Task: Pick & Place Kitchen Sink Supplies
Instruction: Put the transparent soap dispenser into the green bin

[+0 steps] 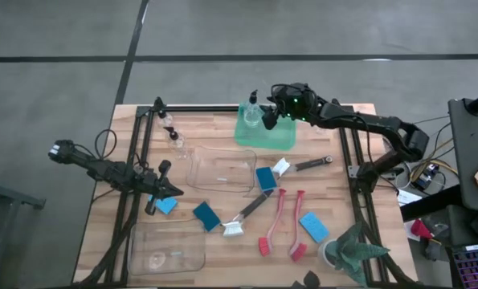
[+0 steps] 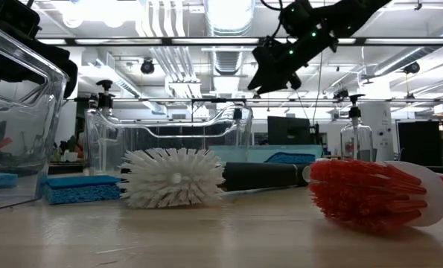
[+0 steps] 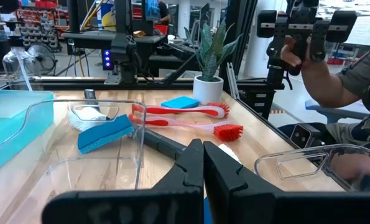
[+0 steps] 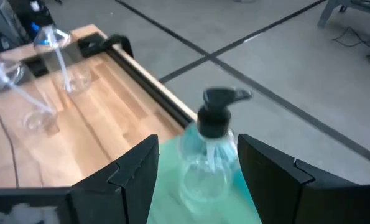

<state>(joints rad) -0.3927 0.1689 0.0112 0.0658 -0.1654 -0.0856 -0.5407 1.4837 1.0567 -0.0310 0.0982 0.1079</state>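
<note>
The white-bristled brush head (image 2: 173,177), round and spiky, and the red-bristled head (image 2: 370,193) lie nearest in the low view, both flat on the pale wooden tabletop (image 1: 222,257).

Far left, the left tool (image 1: 174,190) hangs low over the tabletop, its two dark fingers pressed together with nothing between them, just beside a small blue rectangular sponge (image 1: 166,205). Below it lies a clear, round-cornered plastic bin (image 1: 167,248). Two clear pump bottles (image 1: 171,131) stand near the tabletop's back-left edge. A second blue sponge (image 1: 206,215) lies next to the black-handled brush (image 1: 247,210), and a second clear bin (image 1: 221,168) sits behind them. A third sponge (image 1: 265,178) lies beside the bin's right end.

Right of centre, two slim red brushes (image 1: 283,225) lie side by side, a fourth sponge (image 1: 313,227) beside them. At the back, the right tool (image 1: 271,118) hovers over the translucent green tray (image 1: 279,138), fingers apart to the right of a clear pump bottle (image 4: 211,149) with a black top, which stands in the tray. A potted plant (image 1: 353,253) stands at the front right.
</note>
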